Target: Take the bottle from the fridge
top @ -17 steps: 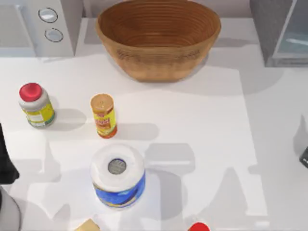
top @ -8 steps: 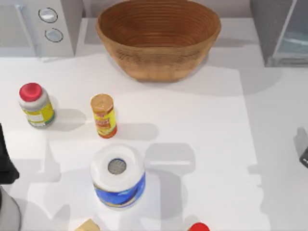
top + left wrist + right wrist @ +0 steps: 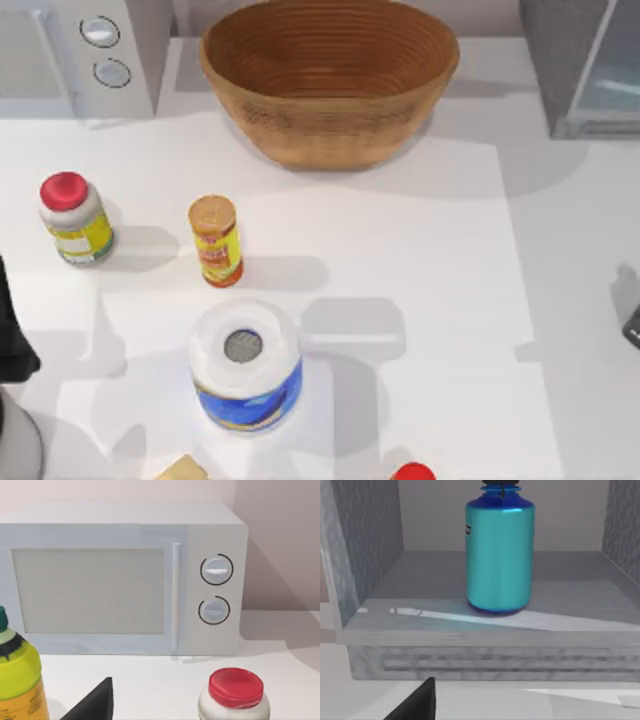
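The turquoise bottle (image 3: pixel 500 555) with its darker blue top stands upright inside the fridge (image 3: pixel 375 540), on the grey floor near the front lip. My right gripper (image 3: pixel 632 326) is at the table's right edge, in front of the fridge (image 3: pixel 556 50) and level with its opening. It is open and short of the bottle, with one dark fingertip (image 3: pixel 419 701) in the right wrist view. My left gripper (image 3: pixel 12 345) is parked at the left edge, open and holding nothing.
A woven basket (image 3: pixel 330 75) sits at the back middle and a white microwave (image 3: pixel 90 50) at the back left. A red-capped jar (image 3: pixel 72 218), an orange canister (image 3: pixel 216 240) and a paper roll (image 3: pixel 245 365) stand on the left half. A green-yellow bottle (image 3: pixel 17 680) is near the left gripper.
The right gripper has slid slightly farther off the top view's right edge, and its shadow has shifted right. Nothing else has moved.
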Robot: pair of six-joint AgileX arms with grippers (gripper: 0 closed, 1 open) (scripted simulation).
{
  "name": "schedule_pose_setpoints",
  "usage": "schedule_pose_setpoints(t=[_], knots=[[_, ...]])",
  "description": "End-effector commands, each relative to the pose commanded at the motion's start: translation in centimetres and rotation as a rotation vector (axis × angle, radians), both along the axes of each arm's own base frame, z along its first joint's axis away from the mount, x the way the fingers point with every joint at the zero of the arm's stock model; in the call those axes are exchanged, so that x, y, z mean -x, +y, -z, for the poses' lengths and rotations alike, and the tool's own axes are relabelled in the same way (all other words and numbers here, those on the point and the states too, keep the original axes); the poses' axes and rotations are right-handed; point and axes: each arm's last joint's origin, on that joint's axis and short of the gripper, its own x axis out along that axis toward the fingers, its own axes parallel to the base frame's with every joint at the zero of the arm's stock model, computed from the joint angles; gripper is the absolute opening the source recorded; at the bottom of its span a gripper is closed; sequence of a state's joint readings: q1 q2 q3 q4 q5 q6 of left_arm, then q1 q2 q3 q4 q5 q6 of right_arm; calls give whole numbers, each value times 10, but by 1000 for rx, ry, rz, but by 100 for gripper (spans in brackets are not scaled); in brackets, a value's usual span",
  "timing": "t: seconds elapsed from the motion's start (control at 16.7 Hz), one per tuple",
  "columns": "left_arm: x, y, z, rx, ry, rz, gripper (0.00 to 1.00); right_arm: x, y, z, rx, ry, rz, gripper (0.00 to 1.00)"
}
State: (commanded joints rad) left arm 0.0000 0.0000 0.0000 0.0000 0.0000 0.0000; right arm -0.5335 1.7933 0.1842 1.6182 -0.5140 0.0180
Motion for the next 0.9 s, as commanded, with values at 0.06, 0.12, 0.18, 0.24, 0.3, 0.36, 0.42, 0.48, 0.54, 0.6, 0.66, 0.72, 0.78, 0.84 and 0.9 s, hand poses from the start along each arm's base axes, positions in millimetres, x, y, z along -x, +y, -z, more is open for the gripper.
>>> schedule_pose_setpoints(t=[0.06, 0.12, 0.18, 0.24, 0.3, 0.36, 0.42, 0.48, 0.54, 0.6, 0.66, 0.72, 0.78, 0.84, 0.9], knots=[[0, 0, 0, 0, 0, 0, 100, 0, 0, 0, 0, 0, 0, 100], [0, 0, 0, 0, 0, 0, 100, 0, 1, 0, -2, 3, -2, 100], [0, 0, 0, 0, 0, 0, 100, 0, 1, 0, -2, 4, -2, 100], [0, 0, 0, 0, 0, 0, 100, -3, 0, 1, -3, 6, -1, 100], [0, 0, 0, 0, 0, 0, 100, -9, -1, 2, -3, 9, 1, 100], [0, 0, 0, 0, 0, 0, 100, -18, -3, 3, -2, 11, 2, 100], [0, 0, 0, 0, 0, 0, 100, -29, -4, 4, -1, 12, 3, 100], [0, 0, 0, 0, 0, 0, 100, -43, -6, 5, 0, 12, 4, 100], [0, 0, 0, 0, 0, 0, 100, -59, -8, 6, 2, 8, 4, 100], [0, 0, 0, 0, 0, 0, 100, -78, -9, 6, 4, 3, 5, 100], [0, 0, 0, 0, 0, 0, 100, -98, -10, 6, 5, -2, 5, 100], [0, 0, 0, 0, 0, 0, 100, -117, -9, 6, 6, -7, 6, 100], [0, 0, 0, 0, 0, 0, 100, -136, -7, 5, 7, -11, 7, 100], [0, 0, 0, 0, 0, 0, 100, -154, -4, 5, 7, -15, 8, 100], [0, 0, 0, 0, 0, 0, 100, -169, 0, 5, 6, -15, 8, 100]])
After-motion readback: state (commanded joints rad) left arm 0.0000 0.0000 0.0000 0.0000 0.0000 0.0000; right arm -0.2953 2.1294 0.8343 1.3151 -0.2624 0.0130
